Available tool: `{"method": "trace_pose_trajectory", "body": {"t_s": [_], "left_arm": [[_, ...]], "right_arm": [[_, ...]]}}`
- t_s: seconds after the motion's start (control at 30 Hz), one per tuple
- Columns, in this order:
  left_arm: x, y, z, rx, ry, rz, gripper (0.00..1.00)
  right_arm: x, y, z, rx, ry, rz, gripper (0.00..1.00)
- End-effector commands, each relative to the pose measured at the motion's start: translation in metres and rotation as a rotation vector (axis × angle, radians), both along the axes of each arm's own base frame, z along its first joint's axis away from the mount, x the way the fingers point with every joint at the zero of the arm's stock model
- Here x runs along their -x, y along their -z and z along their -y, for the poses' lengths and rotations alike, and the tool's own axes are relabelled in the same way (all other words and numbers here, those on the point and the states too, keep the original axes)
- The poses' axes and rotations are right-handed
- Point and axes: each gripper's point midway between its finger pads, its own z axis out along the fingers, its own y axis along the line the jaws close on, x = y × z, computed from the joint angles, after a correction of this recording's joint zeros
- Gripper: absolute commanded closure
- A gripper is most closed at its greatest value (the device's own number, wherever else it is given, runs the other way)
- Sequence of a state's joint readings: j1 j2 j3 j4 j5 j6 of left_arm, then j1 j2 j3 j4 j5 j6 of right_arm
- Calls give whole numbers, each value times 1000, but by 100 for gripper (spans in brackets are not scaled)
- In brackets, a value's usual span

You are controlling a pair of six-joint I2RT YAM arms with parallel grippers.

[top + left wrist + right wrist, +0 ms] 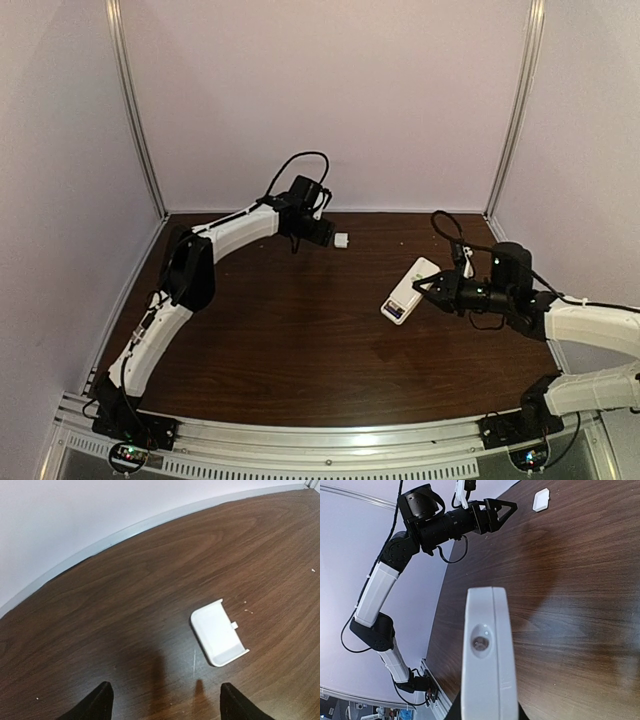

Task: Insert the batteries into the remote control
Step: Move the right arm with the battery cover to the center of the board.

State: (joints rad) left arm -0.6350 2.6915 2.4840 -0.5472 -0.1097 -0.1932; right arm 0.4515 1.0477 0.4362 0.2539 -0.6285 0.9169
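The remote control (410, 288) is a slim white handset held in the air at an angle right of the table's middle, with a dark patch at its near end (394, 312). I cannot make out the batteries as separate things. My right gripper (427, 288) is shut on the remote's right side. In the right wrist view the remote control (487, 650) fills the middle end-on, between the jaws of the right gripper (487, 716) at the bottom edge. My left gripper (325, 236) hangs open at the back of the table, holding nothing. Its fingertips (102, 700) stand wide apart, so the left gripper (165, 702) spans bare wood.
A small flat white squarish plastic piece (218, 632) lies on the wood just ahead and right of the left fingers; the same piece (341, 240) shows from above. Pale walls (330, 100) enclose the dark wooden table (300, 340) at the back and sides.
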Motion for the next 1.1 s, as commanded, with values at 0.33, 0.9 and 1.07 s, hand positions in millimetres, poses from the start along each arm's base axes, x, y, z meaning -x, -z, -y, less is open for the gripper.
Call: {"method": "trace_pose_trajectory", "body": {"t_s": [0.33, 0.9, 1.07], "left_arm": [[11, -82, -23, 81, 2, 60, 3], [16, -84, -47, 176, 7, 34, 3], [18, -84, -27, 252, 95, 34, 3]], "right_arm": [[-148, -32, -34, 74, 87, 220, 100], [-295, 24, -59, 171, 167, 202, 100], [-281, 41, -61, 132, 119, 148, 100]]}}
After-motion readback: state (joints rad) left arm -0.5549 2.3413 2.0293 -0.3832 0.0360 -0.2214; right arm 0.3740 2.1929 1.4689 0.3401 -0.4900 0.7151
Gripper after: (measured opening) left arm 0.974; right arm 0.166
